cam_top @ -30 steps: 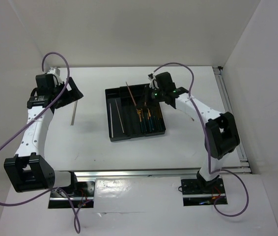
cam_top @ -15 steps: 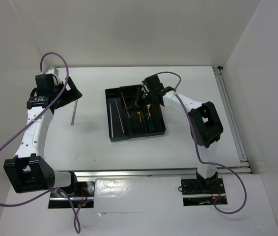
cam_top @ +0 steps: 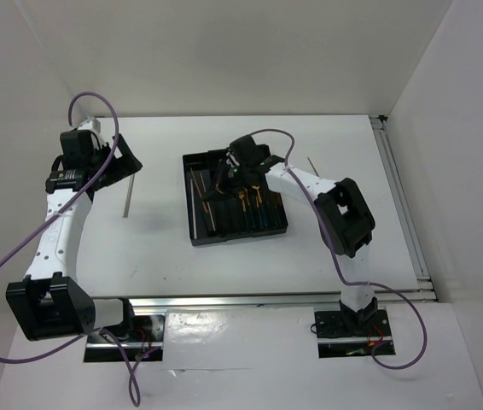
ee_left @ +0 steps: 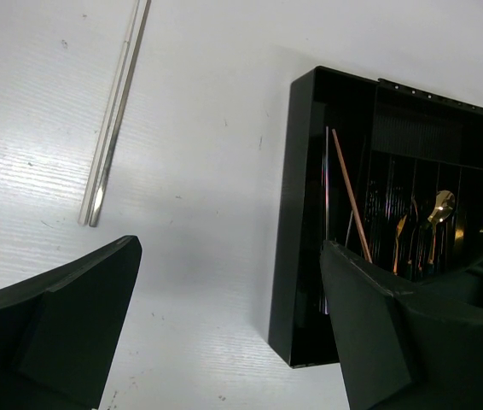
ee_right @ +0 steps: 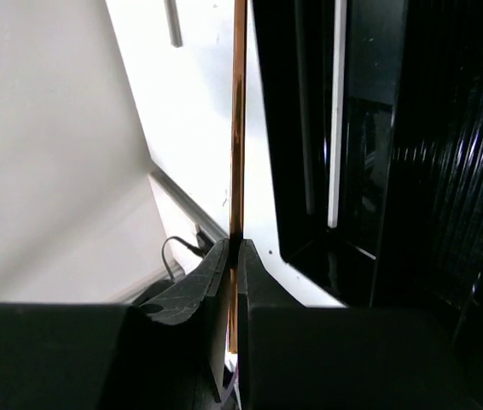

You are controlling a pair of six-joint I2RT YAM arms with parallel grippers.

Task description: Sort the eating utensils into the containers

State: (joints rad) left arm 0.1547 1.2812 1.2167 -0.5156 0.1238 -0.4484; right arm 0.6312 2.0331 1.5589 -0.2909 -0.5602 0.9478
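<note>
The black tray point(cam_top: 235, 229) lies mid-table. Hovering over its far left part, my right gripper point(cam_top: 227, 171) is shut on a thin copper-brown chopstick point(ee_right: 238, 128), which sticks out beyond the fingers point(ee_right: 203, 278) along the tray's left side point(ee_right: 378, 128). A silver chopstick point(ee_right: 337, 111) rests in a left compartment. Another copper one point(ee_left: 351, 196) shows there too. Gold-headed utensils point(cam_top: 248, 203) fill the right compartments. My left gripper point(cam_top: 126, 160) hangs open and empty over bare table left of the tray point(ee_left: 305, 213). Silver chopsticks point(cam_top: 126, 198) lie on the table below it.
One more thin chopstick point(cam_top: 312, 164) lies on the table right of the tray. White walls close in the back and both sides. A metal rail point(cam_top: 276, 299) runs along the near edge, another point(cam_top: 399, 196) down the right side.
My right arm has swung left across the tray, carrying the copper chopstick from the middle to the left compartments. The left arm has stayed put.
</note>
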